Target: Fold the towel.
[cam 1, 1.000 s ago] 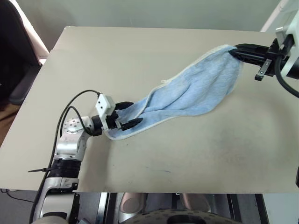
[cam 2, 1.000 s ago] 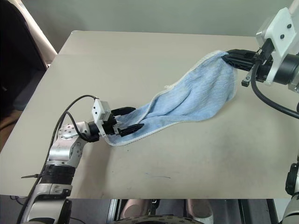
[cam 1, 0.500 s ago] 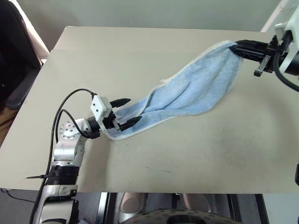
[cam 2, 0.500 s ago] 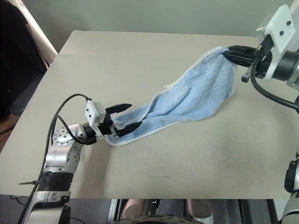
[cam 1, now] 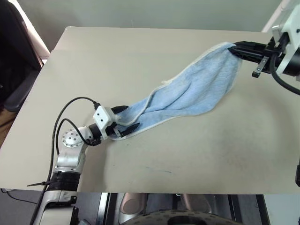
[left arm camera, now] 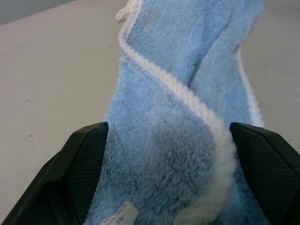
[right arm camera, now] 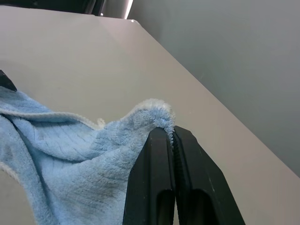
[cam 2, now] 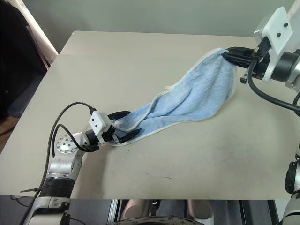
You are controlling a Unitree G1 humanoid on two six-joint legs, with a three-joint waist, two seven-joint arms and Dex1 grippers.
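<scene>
Right wrist view gives me the right gripper (right arm camera: 173,136) with its two black fingers (right arm camera: 152,183) pinched tight on a corner of the towel (right arm camera: 70,164), holding that end up above the table (cam 1: 187,154). My left gripper (cam 1: 124,119) sits low at the towel's other end, fingers (left arm camera: 82,159) spread wide on either side of the blue cloth, not clamping it. Between the two, the towel sags in a long diagonal band, its lower end lying on the beige table.

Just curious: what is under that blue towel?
Only the beige table shows around the towel. Its far end is lifted by the right hand; anything under the cloth is hidden.
</scene>
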